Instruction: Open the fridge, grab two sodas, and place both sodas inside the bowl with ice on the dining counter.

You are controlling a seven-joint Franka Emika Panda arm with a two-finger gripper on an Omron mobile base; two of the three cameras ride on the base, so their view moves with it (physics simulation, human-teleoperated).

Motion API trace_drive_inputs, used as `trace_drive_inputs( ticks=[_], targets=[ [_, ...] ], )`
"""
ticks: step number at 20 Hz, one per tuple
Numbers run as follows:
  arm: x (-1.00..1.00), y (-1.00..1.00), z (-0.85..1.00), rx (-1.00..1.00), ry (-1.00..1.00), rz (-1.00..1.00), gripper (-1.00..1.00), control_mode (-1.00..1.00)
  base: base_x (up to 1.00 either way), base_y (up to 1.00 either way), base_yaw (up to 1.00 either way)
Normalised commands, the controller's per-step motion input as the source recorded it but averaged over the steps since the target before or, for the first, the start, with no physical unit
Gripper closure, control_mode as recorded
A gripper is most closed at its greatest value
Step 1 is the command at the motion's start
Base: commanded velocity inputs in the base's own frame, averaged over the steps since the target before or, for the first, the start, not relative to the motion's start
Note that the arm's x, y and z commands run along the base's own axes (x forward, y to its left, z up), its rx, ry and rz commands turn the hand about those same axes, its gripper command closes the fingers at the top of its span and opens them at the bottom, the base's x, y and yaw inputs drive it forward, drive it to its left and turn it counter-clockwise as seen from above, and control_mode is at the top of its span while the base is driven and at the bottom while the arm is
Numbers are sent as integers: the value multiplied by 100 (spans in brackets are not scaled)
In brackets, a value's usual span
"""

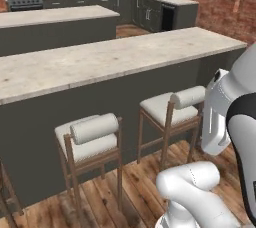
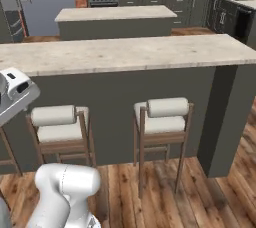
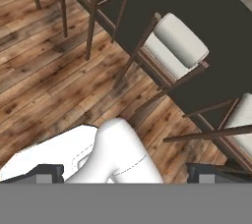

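Facing dining counter (image 2: pixel 125 54); two stools (image 2: pixel 162 117) (image 2: pixel 57 122).

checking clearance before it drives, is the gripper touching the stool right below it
Apart. The hand view shows the gripper, jaws wide open and empty, above the wood floor, with the cushioned stool well beyond its fingertips.

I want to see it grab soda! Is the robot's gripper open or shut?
Open. In the hand view the gripper has its two dark fingertips far apart, near opposite sides, and nothing is held between them.
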Motion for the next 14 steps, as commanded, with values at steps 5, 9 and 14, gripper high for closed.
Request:
trace_drive_inputs(
  ticks=[5,9,14],
  targets=[
    [0,0,0,0,0,0,-100,100,6,-100,0],
    [0,0,0,0,0,0,-100,100,11,-100,0],
    [0,0,0,0,0,0,-100,100,20,-100,0]
  ],
)
